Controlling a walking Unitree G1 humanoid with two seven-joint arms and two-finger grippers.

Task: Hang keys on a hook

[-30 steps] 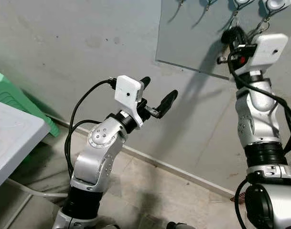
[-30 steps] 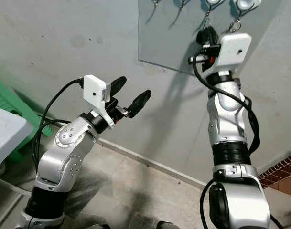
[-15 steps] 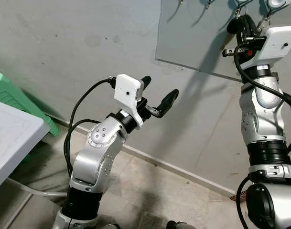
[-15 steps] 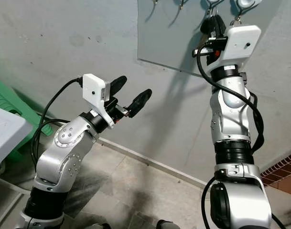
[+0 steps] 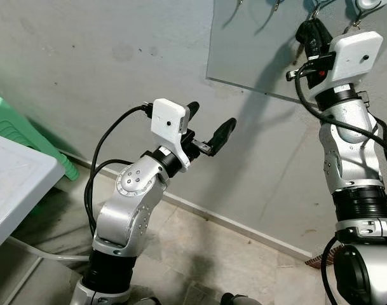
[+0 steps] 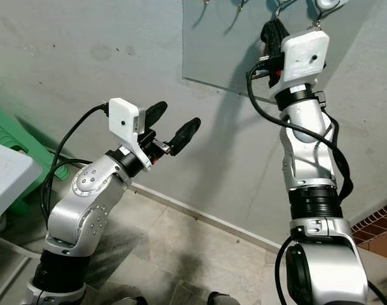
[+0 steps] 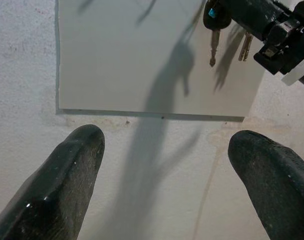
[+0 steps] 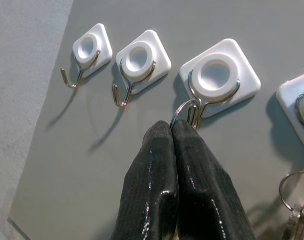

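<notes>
My right gripper (image 5: 309,30) is raised against the grey hook panel (image 5: 244,51) and is shut on the keys. In the right wrist view its fingertips (image 8: 164,135) press together, and the key ring (image 8: 180,111) sticks out and touches the wire of a white hook (image 8: 214,75). Whether the ring is over the wire I cannot tell. The left wrist view shows the keys (image 7: 212,47) dangling below a black fob. My left gripper (image 5: 209,121) is held open in mid air, lower and to the left, with nothing between its fingers.
Two bare white hooks (image 8: 89,52) (image 8: 139,62) sit to one side of that hook. On the other side, a hook (image 8: 301,110) carries another key ring (image 8: 291,185). A green stool (image 5: 9,127) and a white table (image 5: 15,184) stand at the left.
My right gripper has risen along the panel with the keys and shifted a little left, up to the hooks. The left arm has stayed put.
</notes>
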